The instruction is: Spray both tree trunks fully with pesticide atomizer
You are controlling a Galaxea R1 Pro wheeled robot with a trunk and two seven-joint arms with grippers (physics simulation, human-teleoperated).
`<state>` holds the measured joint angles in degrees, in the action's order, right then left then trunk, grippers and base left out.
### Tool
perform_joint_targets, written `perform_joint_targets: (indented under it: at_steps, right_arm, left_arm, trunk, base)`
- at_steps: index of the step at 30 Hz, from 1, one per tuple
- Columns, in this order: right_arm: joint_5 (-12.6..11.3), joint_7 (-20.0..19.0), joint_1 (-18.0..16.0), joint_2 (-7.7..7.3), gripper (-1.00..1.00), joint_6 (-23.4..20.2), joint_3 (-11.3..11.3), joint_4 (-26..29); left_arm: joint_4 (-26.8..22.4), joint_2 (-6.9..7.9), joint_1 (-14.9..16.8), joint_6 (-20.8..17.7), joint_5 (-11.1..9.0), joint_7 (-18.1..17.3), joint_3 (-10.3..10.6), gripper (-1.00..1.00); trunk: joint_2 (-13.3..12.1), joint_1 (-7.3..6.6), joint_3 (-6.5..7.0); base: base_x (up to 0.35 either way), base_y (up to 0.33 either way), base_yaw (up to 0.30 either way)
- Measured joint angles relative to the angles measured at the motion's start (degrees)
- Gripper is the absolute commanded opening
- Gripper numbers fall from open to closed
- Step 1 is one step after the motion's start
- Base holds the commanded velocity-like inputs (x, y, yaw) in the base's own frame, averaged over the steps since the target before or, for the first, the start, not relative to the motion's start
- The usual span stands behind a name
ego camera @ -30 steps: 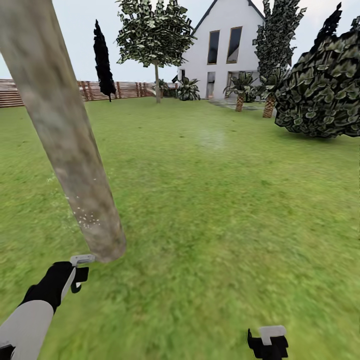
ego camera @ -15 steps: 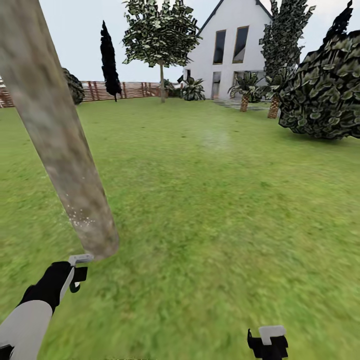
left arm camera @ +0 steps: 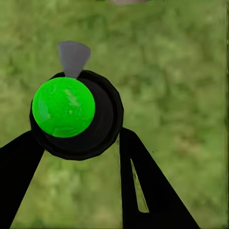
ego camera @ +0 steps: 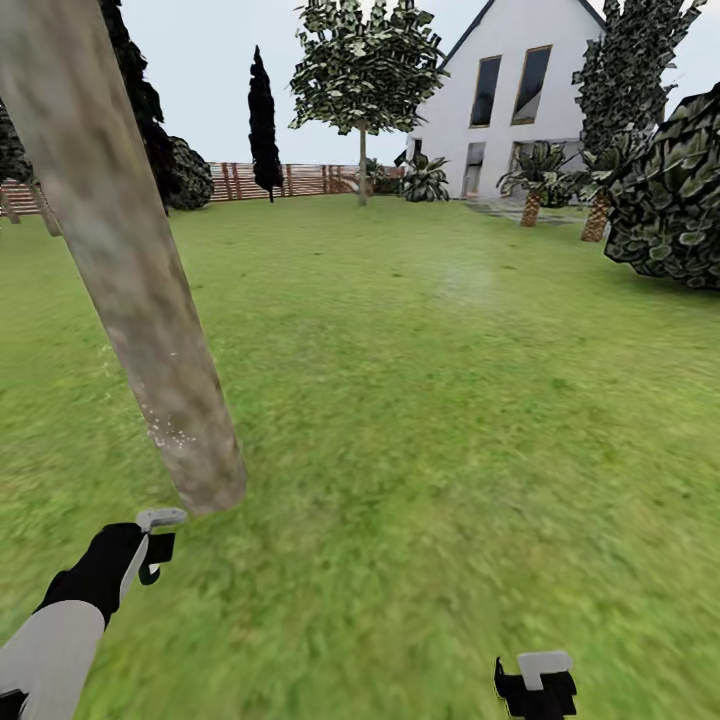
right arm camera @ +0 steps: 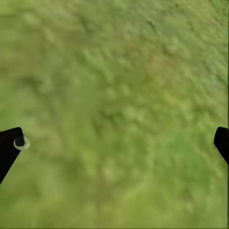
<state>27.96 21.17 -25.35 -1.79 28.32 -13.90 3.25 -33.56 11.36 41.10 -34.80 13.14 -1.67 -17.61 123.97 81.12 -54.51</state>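
My left gripper [ego camera: 152, 560] is clamped on the spray bottle [left arm camera: 76, 114]. The tree trunk [ego camera: 130, 290] is just ahead & up from it, leaning. The right gripper [ego camera: 535, 690] is wide open, farther off.

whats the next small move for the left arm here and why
Probably raise the left pincer and aim the atomizer higher up the tree trunk. White pesticide specks show only in a low patch near the base; the bark above looks bare, so the trunk isn't yet covered.
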Motion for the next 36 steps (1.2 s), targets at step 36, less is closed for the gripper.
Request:
perform_joint_targets:
  at_steps: [36]
  right_arm:
    - [-0.09,-0.03,0.03,-0.07,1.00,-0.01,-0.01,0.07]
  left_arm:
    - [-7.75,-0.39,9.85,-6.98,-5.78,-0.98,4.70,-1.00]
  trunk:
    - [0.00,0.01,0.01]
  base:
    - [0.101,-0.159,0.158]
